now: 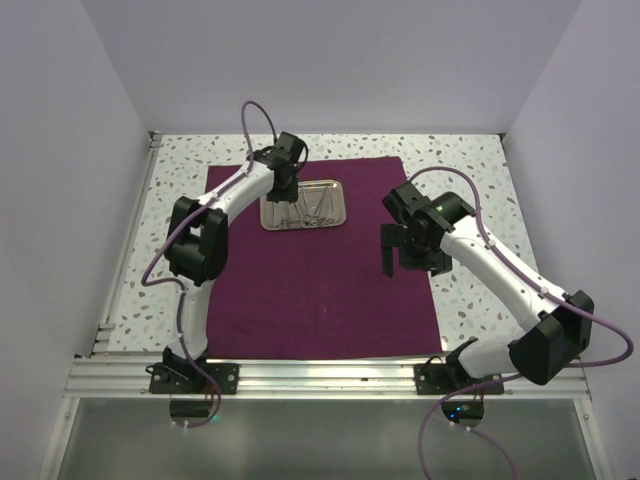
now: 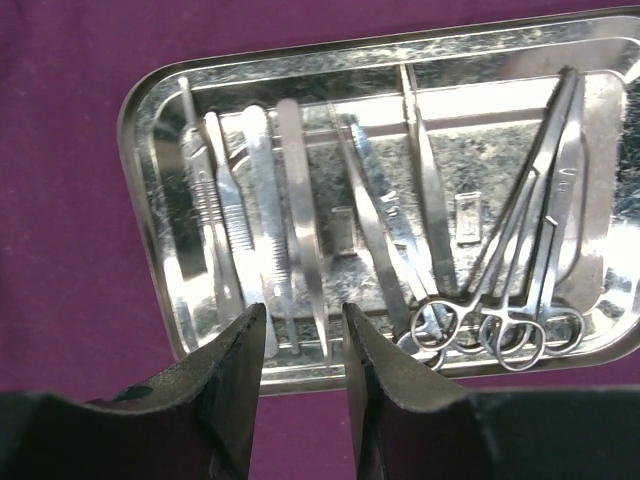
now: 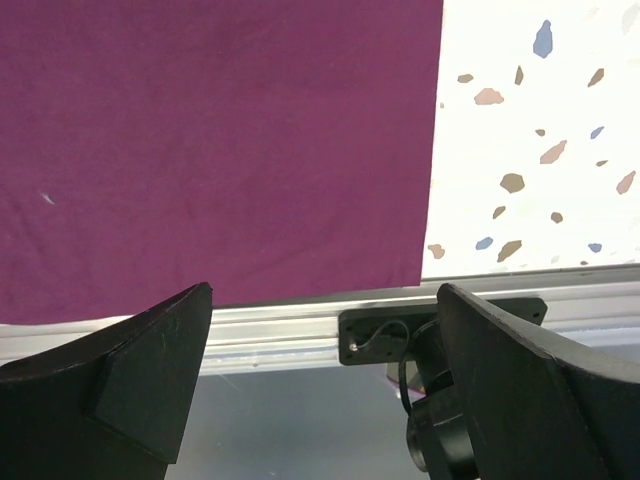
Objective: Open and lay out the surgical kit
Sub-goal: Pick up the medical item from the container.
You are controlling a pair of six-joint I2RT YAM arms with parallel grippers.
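Down at the near edge of the table, by the metal rail [image 1: 320, 375], the two arms are bolted side by side. Just past the rail lies the purple cloth [image 1: 320, 290]. It is spread out flat on the speckled table [image 1: 470, 300], so I think the opening part is done.

A bit further in, the right gripper [image 1: 405, 255] hangs over the right side of the cloth. Its jaws are wide apart and hold nothing. Its own camera shows only cloth, table and rail under it.

Further back, on the far part of the cloth, sits the shiny steel tray [image 1: 344, 205]. All the tools are inside it. The thin tweezers [image 2: 300, 230] lie in a row on one side, and the forceps [image 2: 520, 300] with ring handles lie on the other.

Right there, the left gripper [image 2: 303, 315] hangs low over the left part of the tray, above the ends of the tweezers. Its jaws are a little apart, with a narrow gap, and I cannot see them pinching anything.

So the laying out has not begun, I think. Every tool must yet come out and go on the cloth.
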